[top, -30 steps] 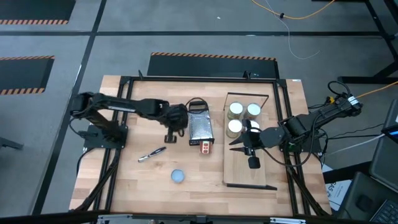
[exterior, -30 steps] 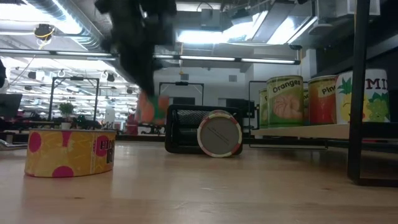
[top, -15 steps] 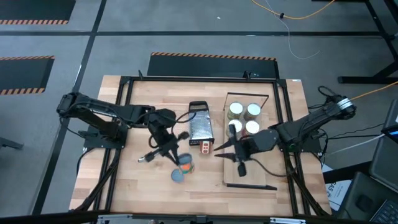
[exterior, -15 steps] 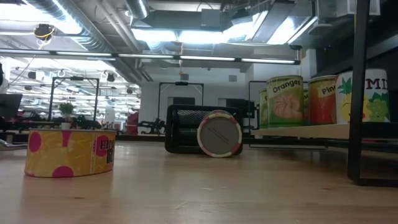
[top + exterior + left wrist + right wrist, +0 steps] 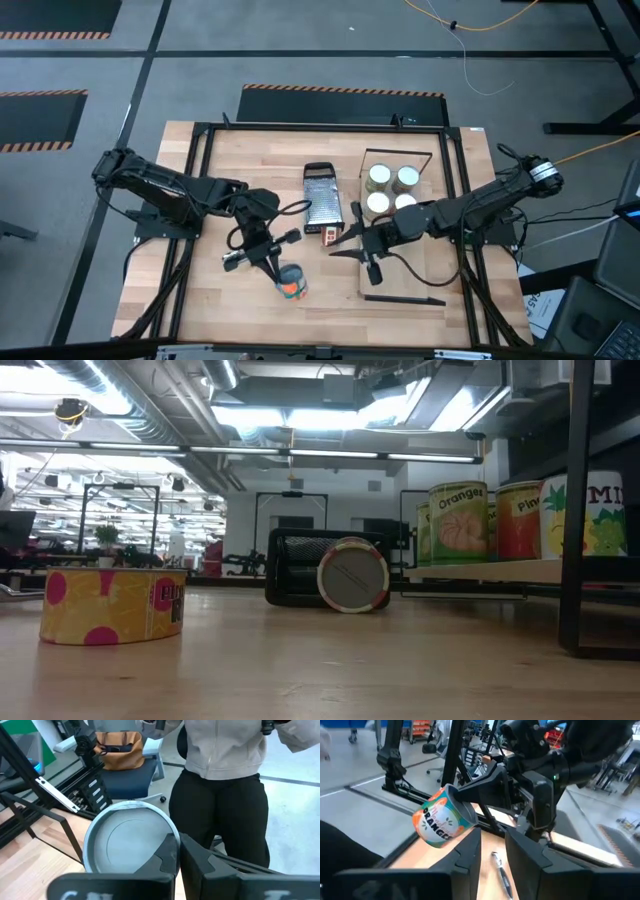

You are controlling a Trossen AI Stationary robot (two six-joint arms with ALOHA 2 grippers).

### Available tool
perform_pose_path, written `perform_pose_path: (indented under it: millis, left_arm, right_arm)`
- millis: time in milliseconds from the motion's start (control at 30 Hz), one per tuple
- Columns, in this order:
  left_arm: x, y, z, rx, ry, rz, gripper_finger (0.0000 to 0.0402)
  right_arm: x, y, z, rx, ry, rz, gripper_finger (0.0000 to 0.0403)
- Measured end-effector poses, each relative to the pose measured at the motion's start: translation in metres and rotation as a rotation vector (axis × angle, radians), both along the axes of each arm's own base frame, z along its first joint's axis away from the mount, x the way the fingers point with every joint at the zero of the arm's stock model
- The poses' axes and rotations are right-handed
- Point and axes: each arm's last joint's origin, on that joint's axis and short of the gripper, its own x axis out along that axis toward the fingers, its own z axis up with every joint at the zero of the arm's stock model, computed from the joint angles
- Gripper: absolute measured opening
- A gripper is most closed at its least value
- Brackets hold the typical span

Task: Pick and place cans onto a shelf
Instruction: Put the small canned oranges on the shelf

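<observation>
My left gripper [image 5: 279, 271] is over the near middle of the table, shut on an orange-labelled can [image 5: 440, 822] held in the air. The can also shows in the high view [image 5: 293, 290] and end-on in the left wrist view [image 5: 127, 842]. My right gripper [image 5: 338, 244] is open and empty between the grater and the shelf, pointing toward the held can. The shelf [image 5: 400, 270] is a light-wood board at the right. Several cans [image 5: 378, 178] stand upright on its far end. A flat yellow tin [image 5: 112, 605] stands on the table. Another can [image 5: 352, 575] lies on its side by the grater. My left gripper holds the orange can by the rim of one round end [image 5: 170, 837]. One finger [image 5: 167, 855] lies over the end face and the other [image 5: 210, 865] is outside, past the rim. The can is lifted clear of the table and tipped on its side [image 5: 462, 812], its label outward.
A metal grater [image 5: 322, 200] lies in the middle of the table. A slim silver pen-like tool [image 5: 234, 260] lies near my left gripper. A person [image 5: 225, 795] stands beyond the table's near edge. The shelf's near half is bare wood.
My left gripper has carried the orange can from beside the grater toward the table's near edge, out of the low view. My right gripper has gone from over the shelf toward the table's left, nearer the held can.
</observation>
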Motion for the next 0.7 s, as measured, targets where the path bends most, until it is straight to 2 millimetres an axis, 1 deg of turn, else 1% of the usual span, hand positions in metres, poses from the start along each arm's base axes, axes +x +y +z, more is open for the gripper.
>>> perform_pose_path:
  millis: [100,267,367,533,700]
  left_arm:
    - [-0.001,-0.002,0.0,0.002,-0.003,-0.008,0.0002]
    - [-0.001,-0.002,0.0,-0.004,-0.009,-0.022,0.0002]
    - [-0.002,-0.003,0.001,0.001,-0.047,-0.072,0.0002]
    - [-0.001,-0.004,0.003,0.019,-0.138,-0.121,0.0002]
    - [0.0,-0.004,0.005,0.026,-0.177,-0.126,0.0002]
  right_arm:
    - [0.001,-0.001,0.0,0.042,0.011,-0.009,0.0106]
    - [0.002,-0.006,0.0,0.061,0.014,-0.026,0.0157]
    - [0.003,-0.009,0.001,0.068,0.003,0.003,0.018]
    - [0.008,-0.01,0.002,0.064,-0.043,0.161,0.0188]
    - [0.023,-0.008,-0.009,0.043,-0.11,0.258,0.0188]
